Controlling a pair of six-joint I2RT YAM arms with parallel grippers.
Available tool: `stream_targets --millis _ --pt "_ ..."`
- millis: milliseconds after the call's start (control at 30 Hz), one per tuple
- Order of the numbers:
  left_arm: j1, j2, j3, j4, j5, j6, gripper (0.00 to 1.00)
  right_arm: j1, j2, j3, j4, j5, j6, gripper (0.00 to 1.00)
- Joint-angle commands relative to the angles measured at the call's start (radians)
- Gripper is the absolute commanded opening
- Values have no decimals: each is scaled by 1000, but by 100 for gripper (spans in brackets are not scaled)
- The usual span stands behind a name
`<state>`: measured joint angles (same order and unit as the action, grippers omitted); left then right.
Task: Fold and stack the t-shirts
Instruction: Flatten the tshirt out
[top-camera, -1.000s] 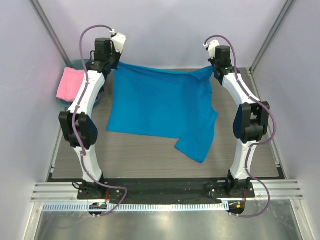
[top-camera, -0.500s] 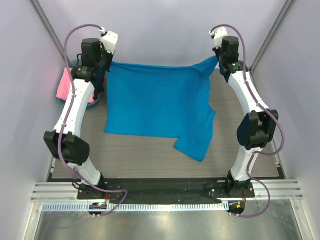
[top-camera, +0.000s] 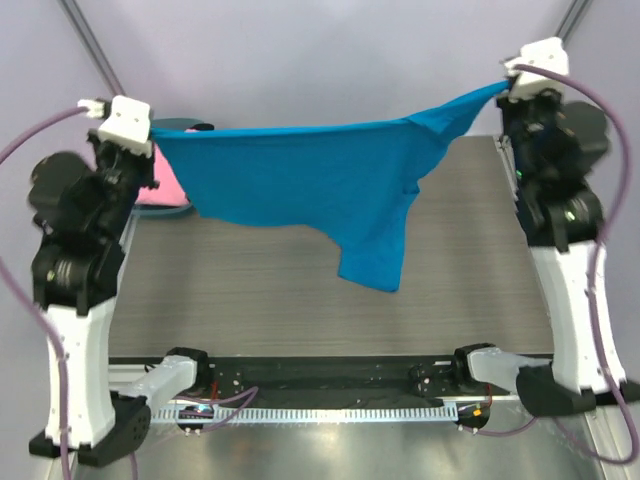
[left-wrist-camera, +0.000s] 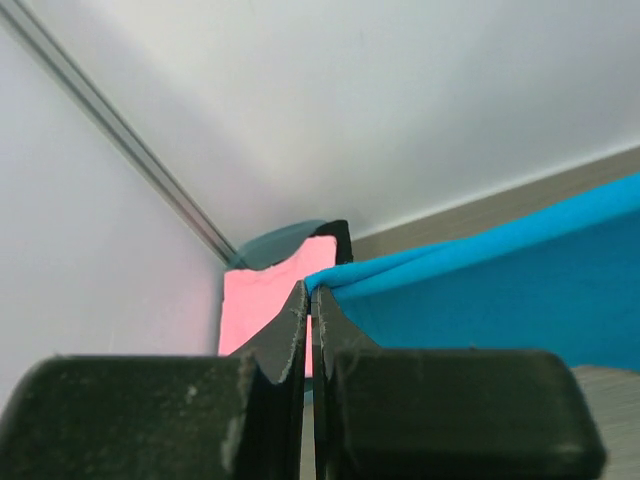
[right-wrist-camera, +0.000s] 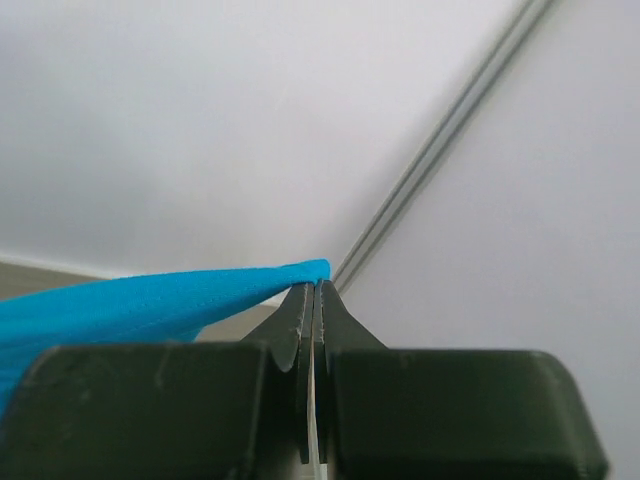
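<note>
A bright blue t-shirt (top-camera: 320, 175) hangs in the air above the table, stretched between both arms, one sleeve drooping at lower right. My left gripper (top-camera: 152, 133) is shut on its left top corner; in the left wrist view the blue cloth (left-wrist-camera: 480, 290) runs off from the gripper tips (left-wrist-camera: 311, 290). My right gripper (top-camera: 503, 88) is shut on the right top corner, where the cloth (right-wrist-camera: 150, 300) meets the gripper tips (right-wrist-camera: 318, 285). A pink t-shirt (top-camera: 160, 190) lies behind the left arm and shows as pink cloth (left-wrist-camera: 265, 305) in the left wrist view. Some dark cloth is in view beside it.
A round teal basket (left-wrist-camera: 275, 245) holds the pink shirt at the table's far left corner. The grey wood-grain table (top-camera: 300, 300) lies below the hanging shirt. White walls with metal posts (top-camera: 85, 45) close in the back and sides.
Both arms have risen and spread apart, lifting the blue t-shirt off the table until it hangs stretched in the air. Both grips have held.
</note>
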<state>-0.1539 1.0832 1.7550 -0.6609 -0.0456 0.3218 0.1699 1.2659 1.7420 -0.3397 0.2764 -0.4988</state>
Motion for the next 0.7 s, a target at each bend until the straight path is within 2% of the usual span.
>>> stream_targets --millis 0,167,267,500,667 --pt "11 -126 -6 -45 -5 14 0 -6 -149 -16 -62 26 -17 1" --pt "34 -212 47 -66 -17 20 0 -6 -301 25 -133 37 -41 1" --pt "45 -227 122 -49 -31 33 0 -6 -315 105 -156 41 -64 1" --pt "47 -137 247 -6 -31 123 0 -6 -222 275 -145 18 -159 1" --pt "47 -48 241 -6 -27 142 0 -7 -171 182 -39 4 -221 1"
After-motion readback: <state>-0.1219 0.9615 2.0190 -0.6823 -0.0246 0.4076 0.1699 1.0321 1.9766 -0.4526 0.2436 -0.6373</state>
